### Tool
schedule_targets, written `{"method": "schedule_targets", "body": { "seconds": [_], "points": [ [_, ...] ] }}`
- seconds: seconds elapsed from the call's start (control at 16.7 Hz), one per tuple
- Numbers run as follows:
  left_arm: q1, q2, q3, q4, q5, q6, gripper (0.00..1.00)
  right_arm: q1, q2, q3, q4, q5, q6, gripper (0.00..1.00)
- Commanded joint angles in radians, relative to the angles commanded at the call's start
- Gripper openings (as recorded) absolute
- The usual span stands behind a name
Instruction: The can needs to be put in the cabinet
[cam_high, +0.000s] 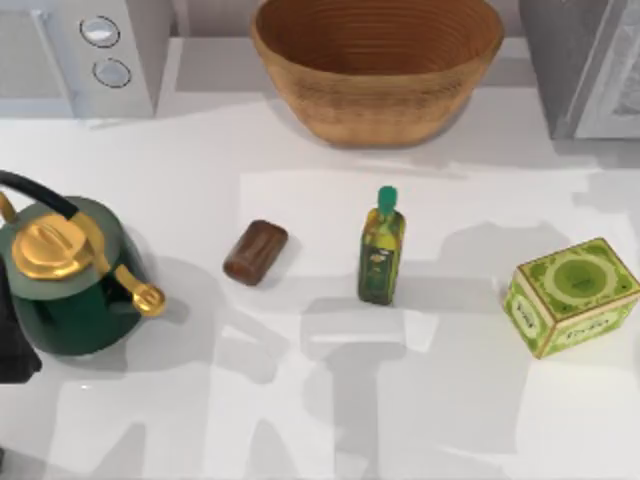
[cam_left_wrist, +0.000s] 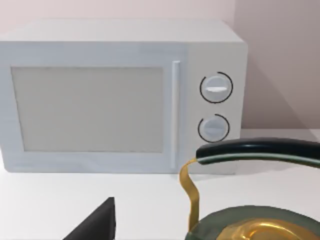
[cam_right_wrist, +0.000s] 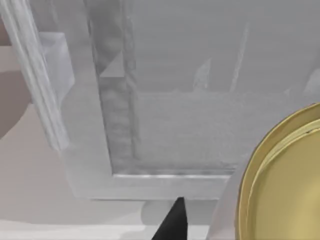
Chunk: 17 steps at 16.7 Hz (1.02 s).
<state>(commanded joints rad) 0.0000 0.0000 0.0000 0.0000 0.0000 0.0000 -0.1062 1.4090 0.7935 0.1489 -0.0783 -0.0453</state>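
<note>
One can (cam_high: 256, 252), one bottle (cam_high: 381, 249), one box (cam_high: 570, 295), one kettle (cam_high: 68, 274), one basket (cam_high: 376, 62) and one microwave (cam_high: 80, 50) are seen on the table (cam_high: 300, 400). The can is at the far right, by the right pincer. A dark bit at the far left may be the left arm (cam_high: 12, 340); the can is well to its right. Whether either pincer is released or clenched cannot be told.

The can (cam_high: 256, 252) is pale with a round gold end, seen close up in the right wrist view. It is off to the right. The cabinet (cam_high: 590, 65), pale grey, stands at the far right corner, behind the can.
</note>
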Motion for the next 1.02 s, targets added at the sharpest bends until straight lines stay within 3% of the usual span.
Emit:
{"method": "schedule_targets", "body": {
  "seconds": [0.66,1.02],
  "points": [
    [0.000,0.000,0.000,0.000,0.000,0.000,1.00,-0.004,-0.056,-0.047,-0.029,-0.007,0.011,0.00],
    [0.000,0.000,0.000,0.000,0.000,0.000,1.00,0.030,-0.372,-0.220,-0.058,0.003,0.014,0.00]
  ]
}}
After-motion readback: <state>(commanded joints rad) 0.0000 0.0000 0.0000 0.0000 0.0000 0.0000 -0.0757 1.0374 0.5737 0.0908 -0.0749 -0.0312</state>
